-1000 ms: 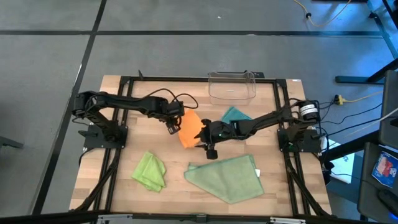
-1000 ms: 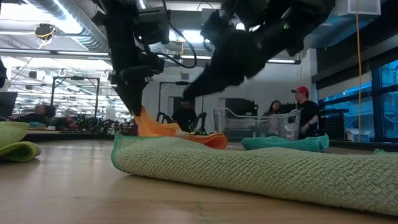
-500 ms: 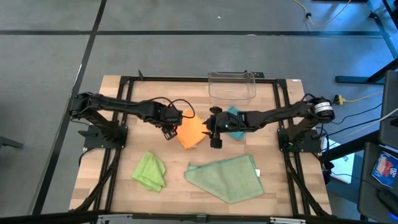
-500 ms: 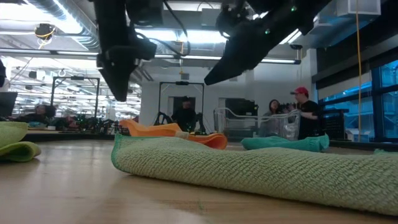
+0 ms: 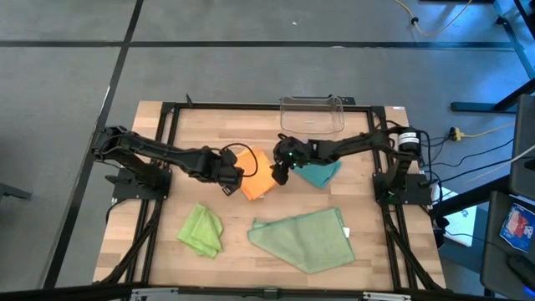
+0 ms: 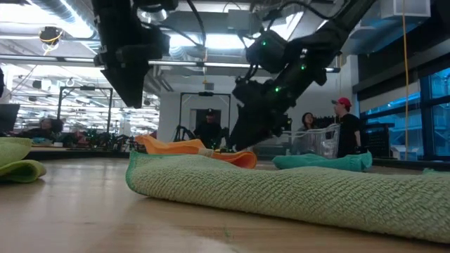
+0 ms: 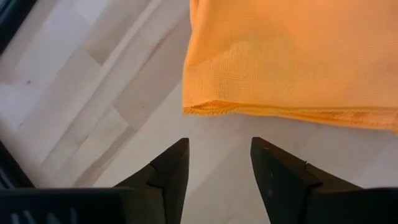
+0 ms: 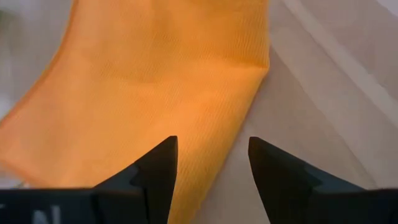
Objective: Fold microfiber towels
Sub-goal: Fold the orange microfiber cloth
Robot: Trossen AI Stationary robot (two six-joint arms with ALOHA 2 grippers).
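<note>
Orange towel, high view: the orange towel (image 5: 258, 175) is lying folded near the middle of the wooden table (image 5: 167, 217), between the two grippers.
Left gripper, high view: the left gripper (image 5: 227, 178) is sitting just beside the orange towel's left edge, holding nothing.
Right gripper, high view: the right gripper (image 5: 281, 171) is hanging at the orange towel's right edge, beside the teal towel (image 5: 320, 173).
Other towels, high view: the lime green towel (image 5: 201, 230) is lying crumpled at the front left; the sage green towel (image 5: 304, 237) is spreading across the front right.
Bin, high view: the clear plastic bin (image 5: 312, 115) is standing at the far edge; nothing is showing inside it.
Low view: the sage green towel (image 6: 295, 193) is filling the foreground, the orange towel (image 6: 190, 148) lying flat behind it.
Left wrist view: the fingers (image 7: 168, 174) are standing apart over bare wood, just off the orange hem (image 7: 280, 114).
Right wrist view: the fingers (image 8: 158, 169) are spread apart above the orange towel (image 8: 161, 87), gripping nothing.
</note>
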